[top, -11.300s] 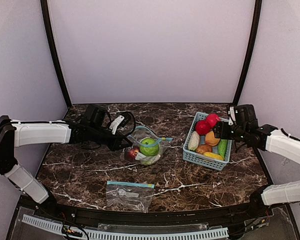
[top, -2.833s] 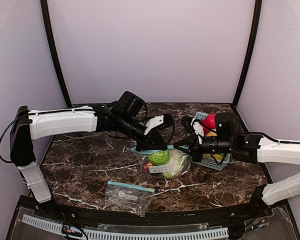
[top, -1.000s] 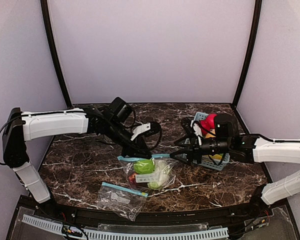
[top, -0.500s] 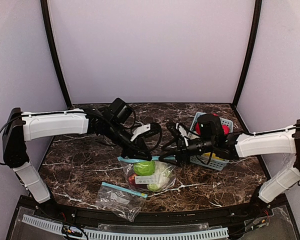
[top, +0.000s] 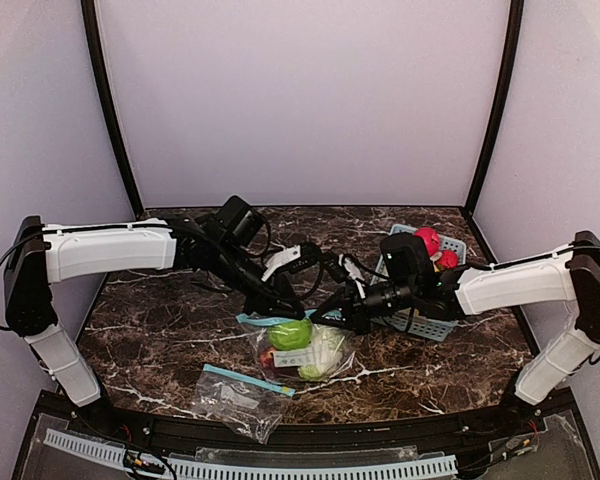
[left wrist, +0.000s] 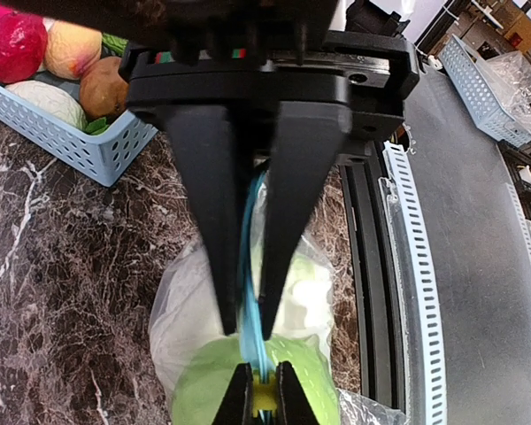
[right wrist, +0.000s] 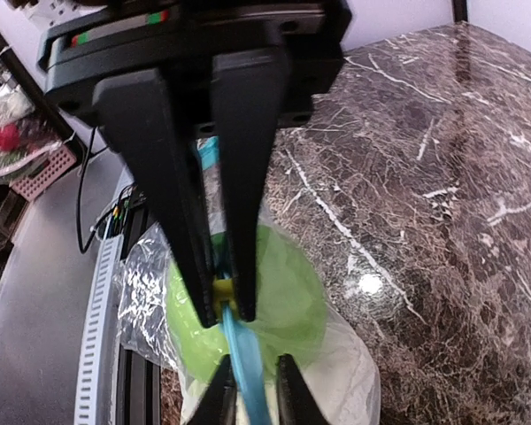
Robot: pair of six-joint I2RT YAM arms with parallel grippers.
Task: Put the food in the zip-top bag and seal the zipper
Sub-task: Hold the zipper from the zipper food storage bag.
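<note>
Left of the basket (top: pixel 432 328), the left arm's jaws clamp the zipper's slider and the right arm's jaws are closing on the zipper (left wrist: pixel 253 354) of the bag (top: pixel 318 352).

Two zip-top bags are on the counter (top: pixel 150 335): one filled bag (top: pixel 315 352), one empty bag (top: pixel 242 397). One blue basket (top: pixel 432 328). The filled bag shows three food pieces (top: pixel 290 333); the basket at least four.
</note>
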